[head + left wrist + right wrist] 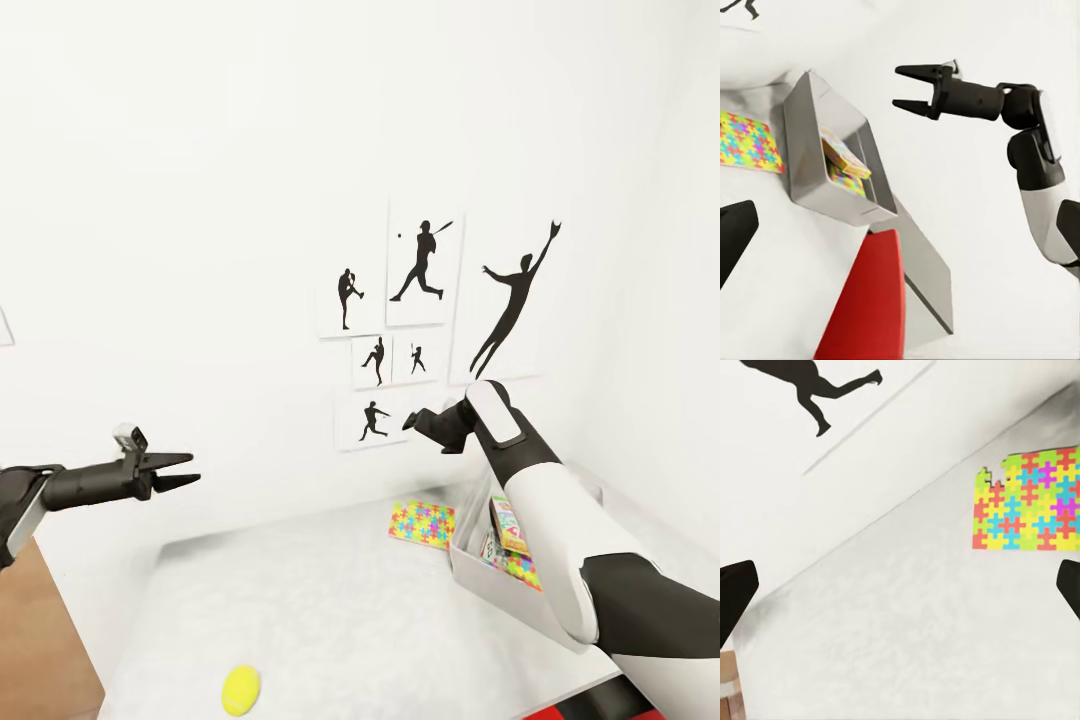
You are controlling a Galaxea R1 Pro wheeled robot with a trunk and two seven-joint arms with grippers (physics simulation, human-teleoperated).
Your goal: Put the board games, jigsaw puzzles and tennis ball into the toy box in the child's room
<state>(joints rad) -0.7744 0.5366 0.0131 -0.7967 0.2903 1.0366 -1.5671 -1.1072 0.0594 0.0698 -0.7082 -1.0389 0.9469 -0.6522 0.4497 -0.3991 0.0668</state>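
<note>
Surface (330, 600) centre open; toy box (470, 560) blocks far right, right arm (560, 540) over it, wall behind.

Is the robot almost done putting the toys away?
Partly. The toy box already holds a game box and a puzzle. Both the left gripper and the right gripper are open and empty. Another puzzle and the ball wait on the table.

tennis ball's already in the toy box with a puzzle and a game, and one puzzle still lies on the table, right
Not quite. The tennis ball lies on the table, outside the toy box, as the head view shows. The rest holds: one puzzle lies on the table.
</note>
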